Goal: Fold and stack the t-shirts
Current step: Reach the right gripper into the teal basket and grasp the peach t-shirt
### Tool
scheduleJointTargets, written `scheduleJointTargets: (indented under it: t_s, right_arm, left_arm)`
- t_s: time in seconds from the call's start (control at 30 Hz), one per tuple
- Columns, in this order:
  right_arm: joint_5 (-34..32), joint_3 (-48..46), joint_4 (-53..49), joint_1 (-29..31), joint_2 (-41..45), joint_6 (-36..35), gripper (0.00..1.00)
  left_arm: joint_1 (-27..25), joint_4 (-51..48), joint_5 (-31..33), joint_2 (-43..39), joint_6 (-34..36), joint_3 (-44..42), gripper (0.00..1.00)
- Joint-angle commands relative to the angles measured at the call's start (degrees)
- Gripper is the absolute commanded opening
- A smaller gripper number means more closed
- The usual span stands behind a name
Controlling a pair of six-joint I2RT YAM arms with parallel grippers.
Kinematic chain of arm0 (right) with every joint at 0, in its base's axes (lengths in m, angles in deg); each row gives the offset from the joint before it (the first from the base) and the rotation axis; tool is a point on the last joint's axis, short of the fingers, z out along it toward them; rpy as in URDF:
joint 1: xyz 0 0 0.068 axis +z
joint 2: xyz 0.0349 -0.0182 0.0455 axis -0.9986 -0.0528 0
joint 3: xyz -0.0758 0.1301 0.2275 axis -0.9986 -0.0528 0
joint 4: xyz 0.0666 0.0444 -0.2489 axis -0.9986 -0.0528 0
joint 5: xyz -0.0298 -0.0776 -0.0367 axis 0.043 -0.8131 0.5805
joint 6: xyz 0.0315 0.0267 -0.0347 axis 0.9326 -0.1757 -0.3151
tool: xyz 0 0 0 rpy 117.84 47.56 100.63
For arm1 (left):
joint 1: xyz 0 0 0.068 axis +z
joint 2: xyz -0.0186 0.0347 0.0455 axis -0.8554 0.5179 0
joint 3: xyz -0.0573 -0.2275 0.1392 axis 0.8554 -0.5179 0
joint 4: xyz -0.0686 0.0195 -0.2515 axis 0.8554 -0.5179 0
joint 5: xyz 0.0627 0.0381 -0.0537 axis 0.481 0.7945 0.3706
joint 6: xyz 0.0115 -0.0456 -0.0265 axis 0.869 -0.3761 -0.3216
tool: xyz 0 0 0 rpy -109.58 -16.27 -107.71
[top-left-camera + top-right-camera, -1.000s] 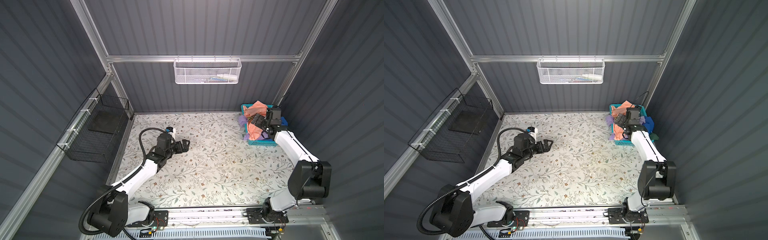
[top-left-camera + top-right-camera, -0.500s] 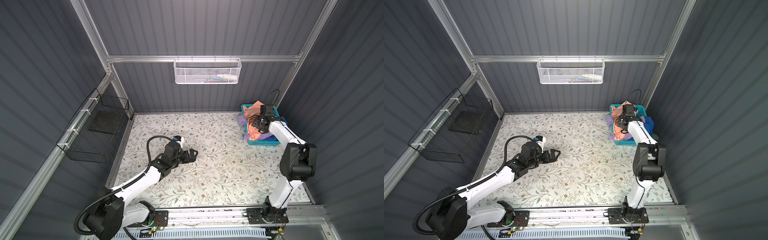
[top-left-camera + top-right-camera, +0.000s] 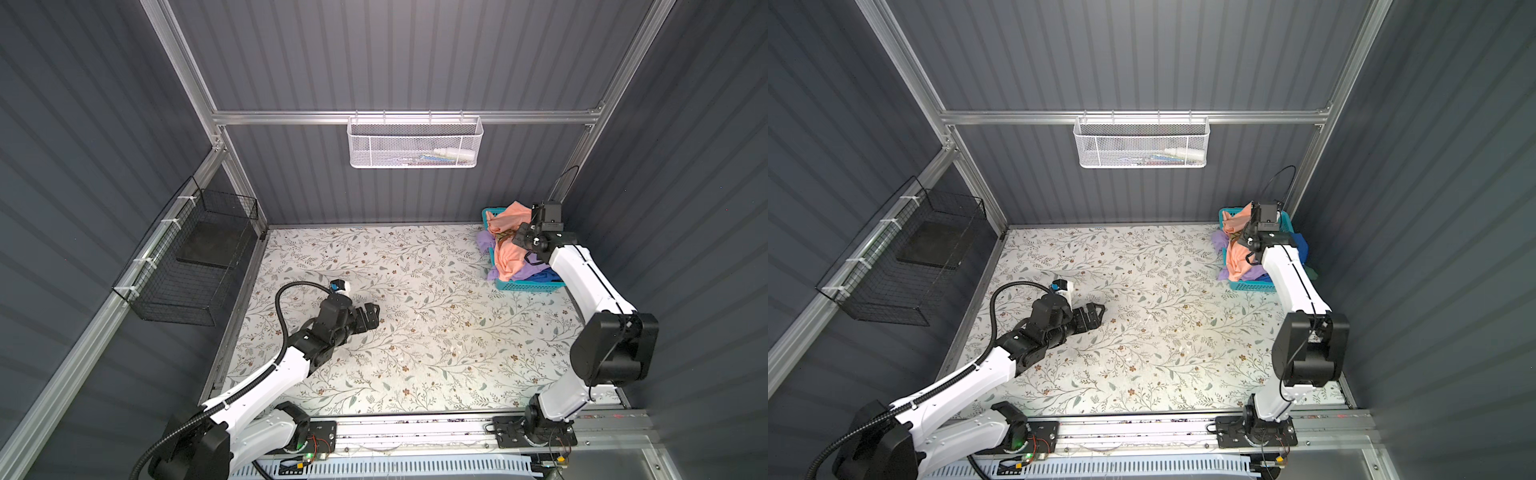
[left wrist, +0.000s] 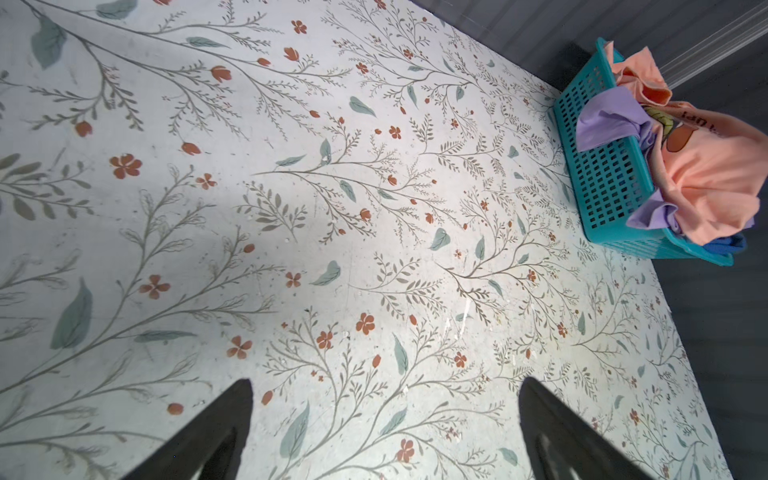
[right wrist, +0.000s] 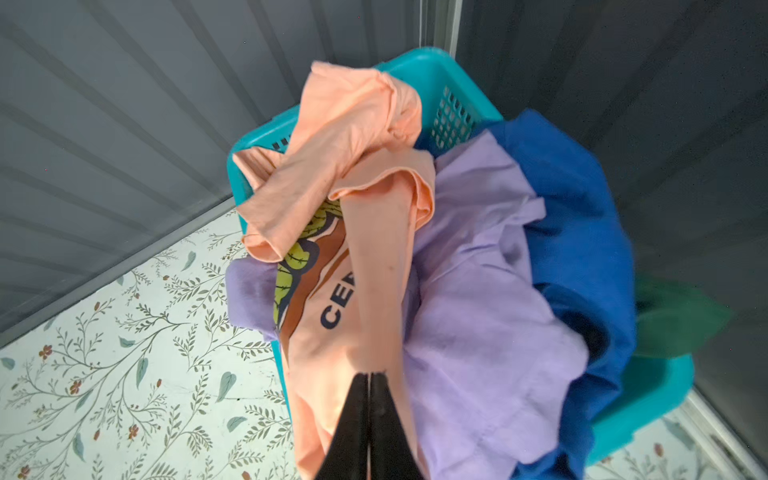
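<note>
I've got the right gripper (image 5: 369, 375) pinching a thin peach shirt (image 5: 374, 270) fold, left gripper (image 4: 385, 384) fingers spread; lifting may slip, drag the purple shirt (image 5: 478, 291) or tip the basket (image 5: 432, 66).

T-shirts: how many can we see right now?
4, all piled in the teal basket: peach-orange on top, lavender under it, royal blue beside that, dark green past the blue. More may be buried.

Left pincer (image 4: 385, 382) spread over floral table (image 4: 291, 124); t-shirts (image 4: 706, 174) heaped in basket (image 4: 602, 178).

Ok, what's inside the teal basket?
Peach t-shirt on top, pinched by the right claw, over a lavender t-shirt, a blue t-shirt and dark green cloth. The floor of the teal basket is covered.
</note>
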Motion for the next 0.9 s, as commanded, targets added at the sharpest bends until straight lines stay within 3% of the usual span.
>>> scheduleJointTargets:
  t_s: [0.0, 0.17, 0.2, 0.23, 0.27, 0.47, 0.67, 0.77, 0.87]
  right_arm:
    - [-0.26, 0.23, -2.41, 0.34, -1.34, -0.05, 0.0]
    - [2.62, 2.99, -3.76, 1.44, -0.11, -1.75, 0.0]
    - [2.8, 3.54, -4.27, 1.5, -0.07, -2.02, 0.1]
    - [3.35, 3.75, -4.51, 1.34, -0.17, -2.27, 0.28]
    - [3.82, 4.2, -5.34, 1.11, -0.52, -2.41, 0.35]
    - [-1.02, 8.86, -15.24, -0.09, -6.93, -0.97, 0.59]
    - [5.6, 10.13, -15.0, -0.7, -11.75, -2.38, 0.61]
    - [11.7, 10.83, -13.62, -0.7, -12.65, -3.77, 0.48]
    - [12.99, 11.05, -12.18, -0.61, -12.29, -3.97, 0.23]
  left_arm:
    - [-0.17, -1.7, 2.43, -0.58, 1.74, 0.59, 1.0]
    - [-0.17, -0.23, 1.69, 2.04, 2.31, 2.02, 1.0]
    - [-0.17, 0.09, 1.24, 2.7, 2.43, 2.46, 1.0]
    - [-0.17, 0.36, 0.69, 3.28, 2.67, 2.6, 1.0]
    - [-0.17, 0.71, 0.2, 3.89, 2.69, 2.87, 1.0]
    - [-0.17, 1.27, -1.87, 5.88, 2.91, 4.11, 1.0]
    - [-0.16, 1.18, -1.13, 5.2, 2.8, 3.57, 1.0]
    - [-0.17, 0.34, -1.08, 5.29, 2.35, 3.75, 1.0]
    - [-0.17, -0.24, -1.32, 5.09, 1.65, 3.68, 1.0]
